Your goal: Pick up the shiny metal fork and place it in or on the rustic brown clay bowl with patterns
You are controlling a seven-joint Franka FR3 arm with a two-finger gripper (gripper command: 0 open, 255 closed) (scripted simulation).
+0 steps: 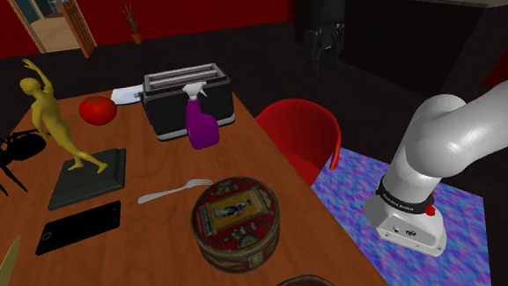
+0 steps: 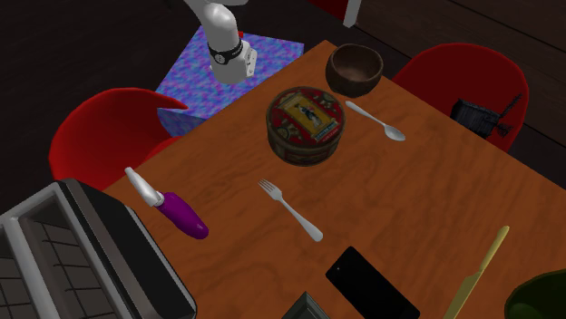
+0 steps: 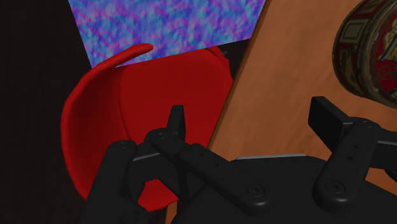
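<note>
The black fingers [image 3: 176,122] are spread wide with nothing between them. The gripper [image 3: 252,121] hangs high over the table [image 1: 151,248] edge and the red chair [image 3: 146,102]. The fork [image 1: 173,190] lies flat well away, just left of the round tin [image 1: 235,222] in the shoulder view, tines toward it. I'd come straight down, straddle the thin handle crosswise, go low and clear the tin. The brown bowl [image 2: 355,70] waits beyond it.

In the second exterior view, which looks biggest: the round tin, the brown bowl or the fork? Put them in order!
1. Round tin: widest and bulkiest.
2. Brown bowl: smaller, but farther from the camera, so less sure.
3. Fork: about as long as the tin is wide, but very thin.
</note>
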